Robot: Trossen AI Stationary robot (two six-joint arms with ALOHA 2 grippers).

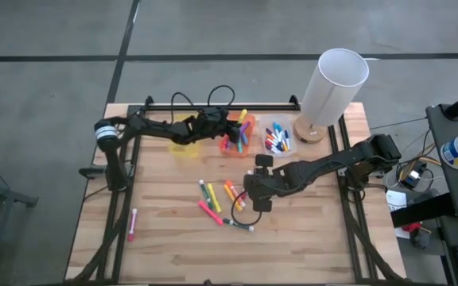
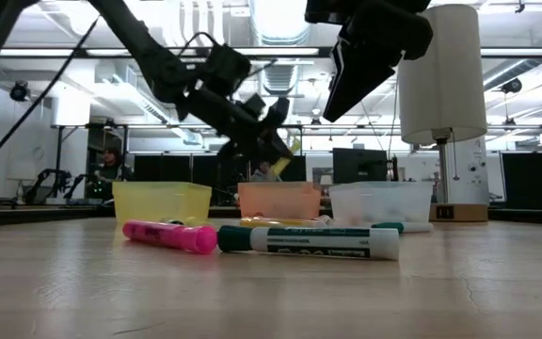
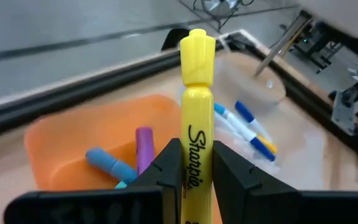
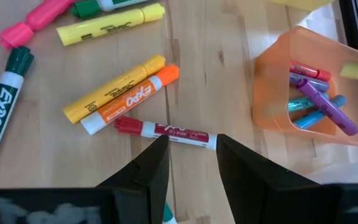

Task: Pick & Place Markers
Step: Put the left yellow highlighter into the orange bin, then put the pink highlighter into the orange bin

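My left gripper (image 1: 230,125) is shut on a yellow Sharpie marker (image 3: 197,87) above the orange bin (image 1: 237,143), which holds purple, blue and red markers (image 4: 316,99). My right gripper (image 4: 192,144) is open and raised over the loose markers lying flat on the table (image 1: 217,199). Its fingers stand well above a red marker (image 4: 163,129), apart from it. Beside that lie yellow, orange, pink and green-capped markers. One pink marker (image 1: 132,224) lies alone near the table's left edge. The clear bin (image 1: 278,137) holds blue and white markers. My left gripper pinches the yellow marker's barrel (image 3: 196,134) between its two fingers (image 3: 166,165). The marker runs along the fingers, and its capped end (image 3: 197,43) sticks out past the fingertips. The gripper comes from the table's left, and the marker is lifted clear over the orange bin.
A yellow bin (image 1: 183,144) stands left of the orange one at the far side. A tall white cylinder (image 1: 334,86) on a wooden base stands at the far right corner. Bare wood shows along the near edge (image 1: 293,254). A cable loops behind the bins.
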